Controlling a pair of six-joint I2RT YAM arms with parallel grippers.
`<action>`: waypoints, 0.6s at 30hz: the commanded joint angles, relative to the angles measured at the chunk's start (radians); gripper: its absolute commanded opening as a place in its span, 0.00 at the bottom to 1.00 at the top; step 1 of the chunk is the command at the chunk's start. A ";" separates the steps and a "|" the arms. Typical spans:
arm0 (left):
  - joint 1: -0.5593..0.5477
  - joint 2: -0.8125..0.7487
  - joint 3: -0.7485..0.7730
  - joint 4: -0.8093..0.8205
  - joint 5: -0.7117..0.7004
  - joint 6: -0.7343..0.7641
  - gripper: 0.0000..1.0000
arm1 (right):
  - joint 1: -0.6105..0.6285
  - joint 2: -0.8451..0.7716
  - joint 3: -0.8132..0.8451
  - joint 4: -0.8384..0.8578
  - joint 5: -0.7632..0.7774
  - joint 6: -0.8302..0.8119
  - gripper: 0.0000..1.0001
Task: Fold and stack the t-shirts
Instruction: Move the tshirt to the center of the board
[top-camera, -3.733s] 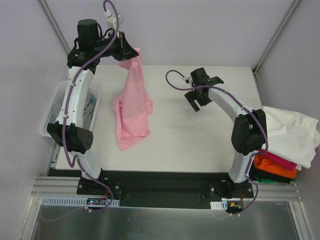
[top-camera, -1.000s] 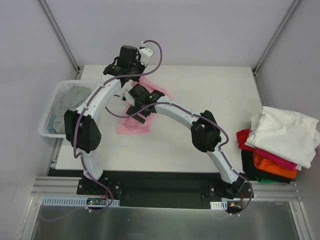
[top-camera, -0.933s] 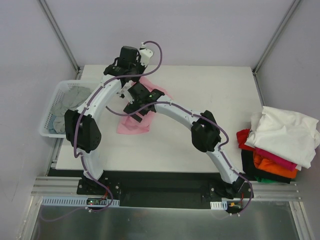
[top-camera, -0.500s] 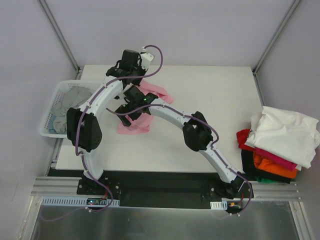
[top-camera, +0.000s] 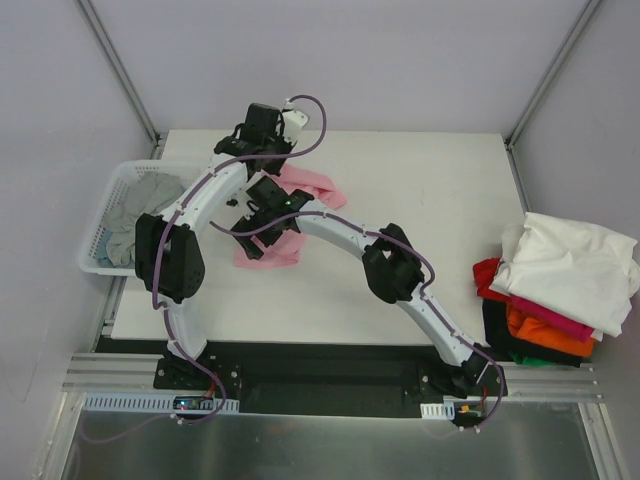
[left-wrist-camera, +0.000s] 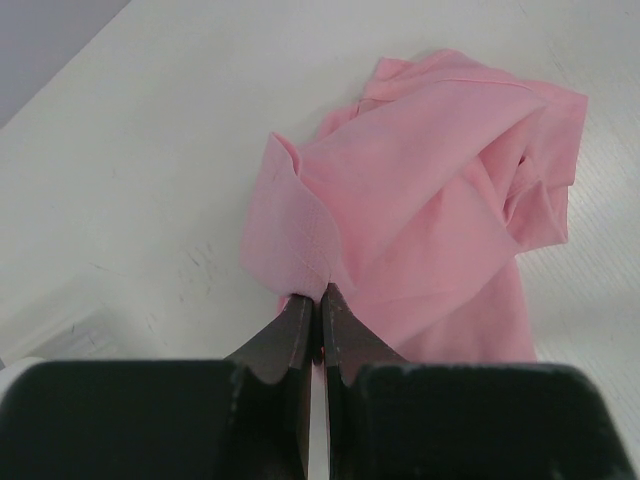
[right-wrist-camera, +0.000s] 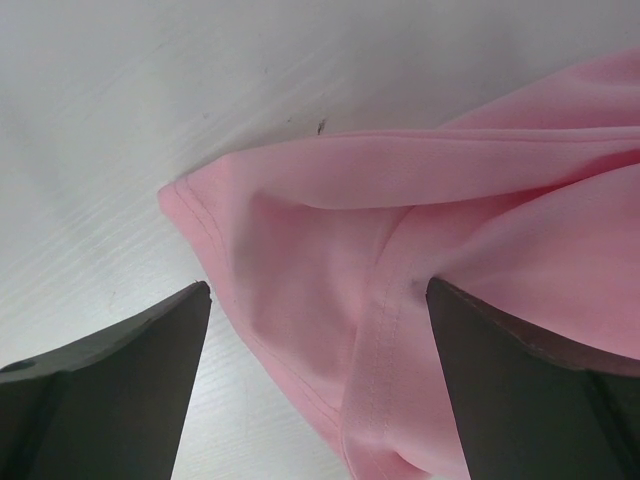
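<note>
- Left wrist cam: your left hand (left-wrist-camera: 320, 300) is pinched tight on a fold of the pink t-shirt (left-wrist-camera: 430, 200).
- Shirt's bunched on the tabletop (top-camera: 430, 200), far left.
- Your right hand (right-wrist-camera: 315, 295) gapes wide over its hem.

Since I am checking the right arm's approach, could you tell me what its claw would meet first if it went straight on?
The light pink t-shirt: its hemmed edge lies straight ahead of the open right claw, with the table probably just beneath.
</note>
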 joint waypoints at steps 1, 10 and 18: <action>-0.010 -0.017 -0.012 0.030 0.016 -0.010 0.00 | -0.001 -0.053 0.011 -0.020 0.028 -0.063 0.93; -0.008 -0.027 -0.068 0.061 0.016 -0.010 0.00 | -0.006 -0.036 -0.003 -0.060 0.127 -0.138 0.92; -0.010 -0.038 -0.086 0.070 0.013 -0.010 0.00 | -0.012 -0.013 0.023 -0.048 0.099 -0.137 0.73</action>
